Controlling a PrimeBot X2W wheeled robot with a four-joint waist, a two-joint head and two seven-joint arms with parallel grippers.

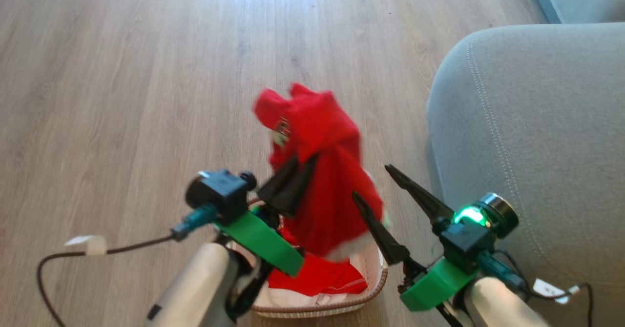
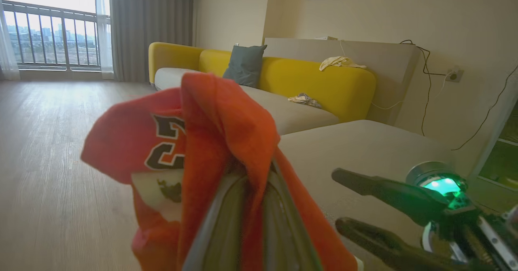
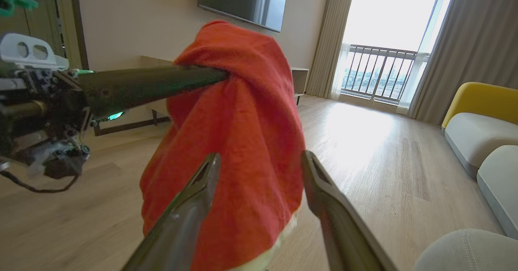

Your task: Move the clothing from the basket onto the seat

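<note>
**Head view:** A red garment (image 1: 317, 136) hangs at centre frame, pinched near its top by the fully closed left end effector (image 1: 305, 160). Its white-trimmed hem trails down to the basket (image 1: 378, 280) at bottom centre, where more red clothing (image 1: 317, 277) lies. The high grip appears meant to let the cloth hang clear of the rim. The right end effector (image 1: 371, 180), at lower right, is spread wide and holds nothing. It sits just beside the hanging cloth, between it and the grey seat (image 1: 537, 122) along the right side of the frame. Wood floor (image 1: 146, 73) spreads across the upper left.

**Left wrist view:** The garment is bunched over the clamped fingers at bottom centre, with black lettering (image 2: 166, 141) showing at centre left. The seat (image 2: 364, 145) lies beyond at centre right, which suggests the arm is already pointed at its destination. The right end effector (image 2: 338, 199) waits at lower right with its jaws apart.

**Right wrist view:** This arm's own fingers (image 3: 194, 206) rise from the bottom edge and frame the draped cloth on either side. Whether they touch it cannot be told. The left end effector (image 3: 224, 75) reaches in from the left, its tip buried in a fold at upper centre. A corner of the seat (image 3: 465, 250) shows at lower right.

The lift looks complete and a hand-over to the right end effector looks like the next step. The trailing hem could catch on the basket rim.
</note>
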